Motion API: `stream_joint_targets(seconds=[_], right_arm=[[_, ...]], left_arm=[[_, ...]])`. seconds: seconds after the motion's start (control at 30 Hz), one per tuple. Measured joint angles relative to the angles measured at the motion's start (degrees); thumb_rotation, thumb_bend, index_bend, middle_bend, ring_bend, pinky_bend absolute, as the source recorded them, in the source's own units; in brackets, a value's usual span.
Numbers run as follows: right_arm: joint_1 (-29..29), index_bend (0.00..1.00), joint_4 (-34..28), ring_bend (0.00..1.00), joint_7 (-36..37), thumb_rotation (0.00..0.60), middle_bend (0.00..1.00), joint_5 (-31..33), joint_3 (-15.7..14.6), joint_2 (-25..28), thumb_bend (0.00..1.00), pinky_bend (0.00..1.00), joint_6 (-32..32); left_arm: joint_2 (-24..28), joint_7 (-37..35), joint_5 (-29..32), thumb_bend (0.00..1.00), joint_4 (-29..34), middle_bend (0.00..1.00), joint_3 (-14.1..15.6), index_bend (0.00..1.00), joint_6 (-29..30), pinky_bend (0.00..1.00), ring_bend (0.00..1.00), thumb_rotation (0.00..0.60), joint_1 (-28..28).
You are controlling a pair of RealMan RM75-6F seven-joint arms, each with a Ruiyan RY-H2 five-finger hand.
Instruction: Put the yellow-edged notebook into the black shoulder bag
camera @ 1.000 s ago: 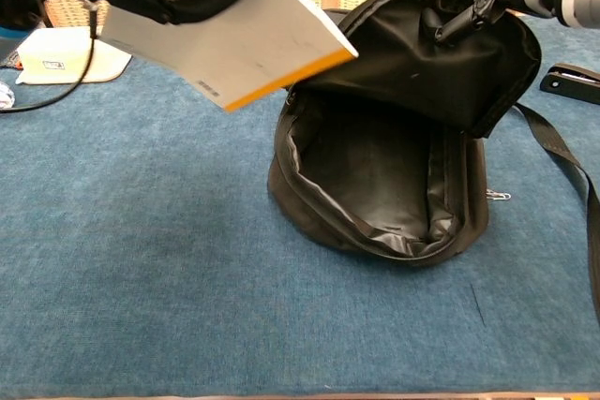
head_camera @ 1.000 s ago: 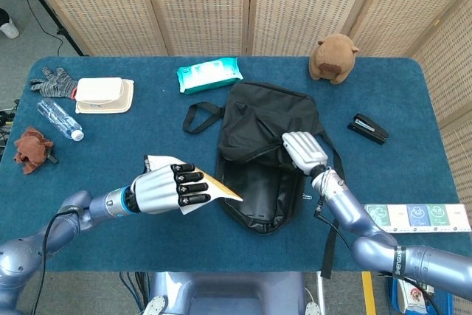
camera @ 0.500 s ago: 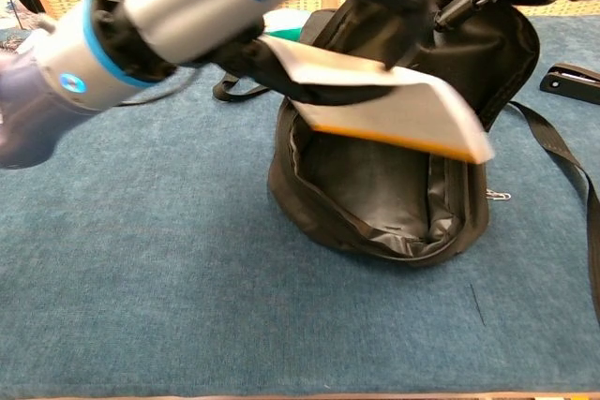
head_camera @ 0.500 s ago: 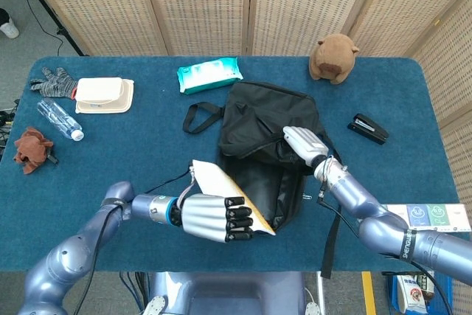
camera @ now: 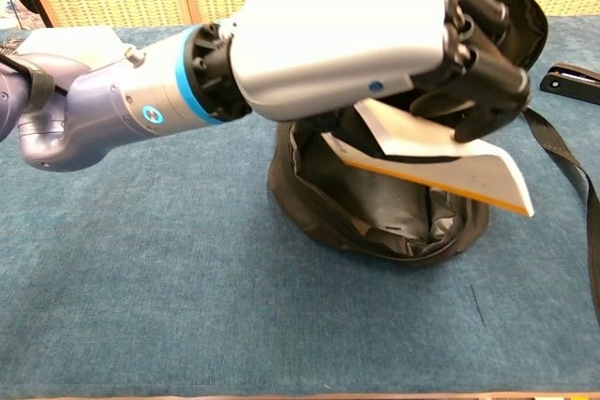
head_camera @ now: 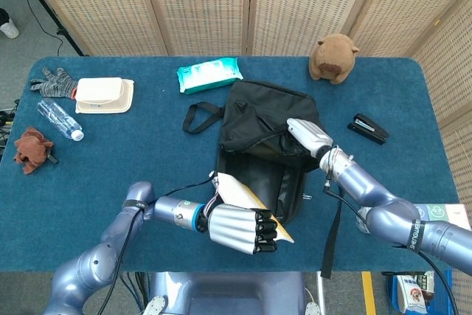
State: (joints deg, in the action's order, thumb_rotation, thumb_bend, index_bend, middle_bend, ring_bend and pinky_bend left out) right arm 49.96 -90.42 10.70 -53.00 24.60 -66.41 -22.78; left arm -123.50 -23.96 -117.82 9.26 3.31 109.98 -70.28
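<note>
Yellow-edged notebook [camera: 441, 161] tilting over the open mouth of black shoulder bag [head_camera: 258, 119], near edge of the bag, not inside. L hand [head_camera: 240, 228] gripping it from above, fingers wrapped round the cover; the hand is blocking most of the bag's raised flap in chest view. R hand [head_camera: 308, 136] holding the bag's upper flap, lifted. Stapler [head_camera: 368, 128] sitting right of the bag, wipes pack [head_camera: 209, 74] behind it, plush toy [head_camera: 333, 57] at far edge.

A matt black cloth shoulder bag [head_camera: 265, 127] with a faintly shiny lining sits on a rough blue carpet-like table cover [head_camera: 147, 153]. The glossy white plastic left hand [head_camera: 240, 228] holds a smooth paper notebook [camera: 450, 164].
</note>
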Motion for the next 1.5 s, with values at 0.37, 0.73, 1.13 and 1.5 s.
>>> stream_joint_targets(seconds=[0.37, 0.73, 1.13, 1.5], right_arm=[[-0.5, 0.61, -0.7, 0.69, 5.0, 0.600, 0.66, -4.9, 0.3, 1.6, 0.88, 0.57, 3.1], [-1.1, 0.61, -5.3, 0.67, 9.3, 0.600, 0.66, -12.7, 1.8, 2.6, 0.87, 0.52, 8.0], [2.8, 0.61, -3.3, 0.66, 10.5, 0.600, 0.66, -19.3, 2.8, -1.6, 0.87, 0.51, 7.3], [5.7, 0.61, -4.1, 0.66, 10.9, 0.600, 0.66, -18.4, 1.6, -1.1, 0.87, 0.51, 5.6]], left_arm=[[-1.4, 0.6, 0.7, 0.41, -2.9, 0.78, 4.8, 0.87, -7.7, 0.82, 0.62, 0.600, -0.8], [-1.5, 3.2, 0.1, 0.40, -4.2, 0.77, 9.8, 0.87, -16.9, 0.82, 0.60, 0.600, -0.7], [-2.7, 4.4, 1.5, 0.39, -4.1, 0.75, 12.2, 0.84, -21.1, 0.82, 0.58, 0.600, -2.9], [-3.9, 3.4, 2.9, 0.35, -4.5, 0.74, 13.0, 0.82, -26.2, 0.82, 0.56, 0.600, -3.3]])
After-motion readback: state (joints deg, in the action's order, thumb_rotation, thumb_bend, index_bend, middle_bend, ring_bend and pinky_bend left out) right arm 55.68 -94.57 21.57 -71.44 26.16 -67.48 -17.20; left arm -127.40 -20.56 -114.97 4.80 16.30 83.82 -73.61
